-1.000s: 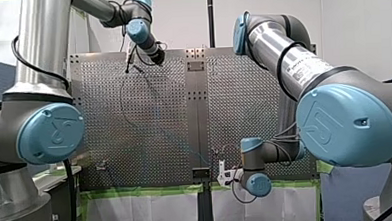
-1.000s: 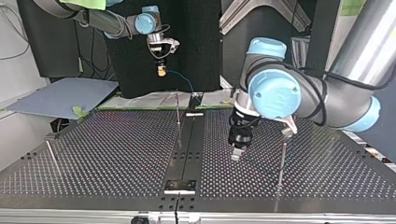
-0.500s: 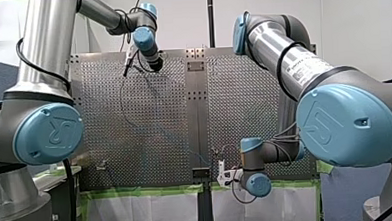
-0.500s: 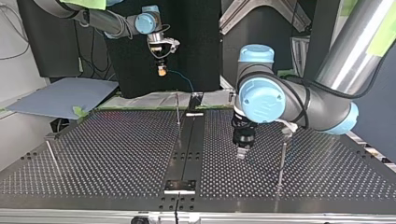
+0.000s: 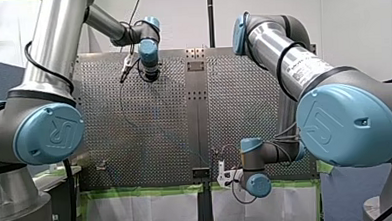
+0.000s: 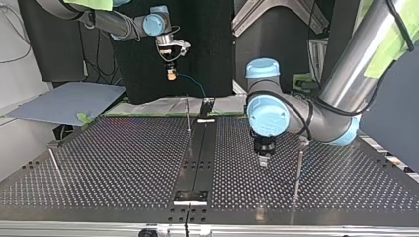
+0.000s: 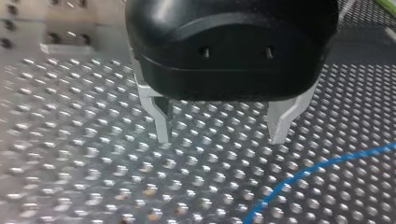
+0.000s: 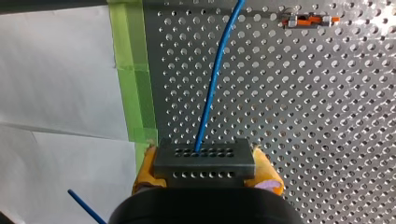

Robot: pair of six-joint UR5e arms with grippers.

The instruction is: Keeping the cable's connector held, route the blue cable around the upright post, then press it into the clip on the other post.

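Note:
My right gripper (image 8: 205, 161) is shut, its yellow pads (image 8: 267, 176) clamping the grey perforated connector (image 8: 204, 169). The blue cable (image 8: 214, 84) runs from the connector out over the perforated table. In the top view that gripper (image 6: 171, 75) hangs behind the table's far edge, with the cable (image 6: 193, 85) drooping from it. My left gripper (image 7: 222, 135) is open, its metal fingers (image 7: 160, 120) well above the plate, holding nothing. A stretch of cable (image 7: 317, 165) lies ahead of it, untouched. It hovers (image 6: 264, 162) between the thin upright post (image 6: 188, 116) and the clip-topped post (image 6: 298, 168).
A third thin post (image 6: 55, 165) stands at the top view's left. A dark centre rail (image 6: 197, 158) splits the table, with a bracket (image 6: 190, 196) at its near end. An orange clip (image 8: 308, 20) sits on the plate. Green tape (image 8: 133, 70) lines the edge by my right gripper.
My left arm has swung its gripper toward the top view's right, closer to the clip-topped post, and its wrist has turned. My right gripper has stayed still with the connector.

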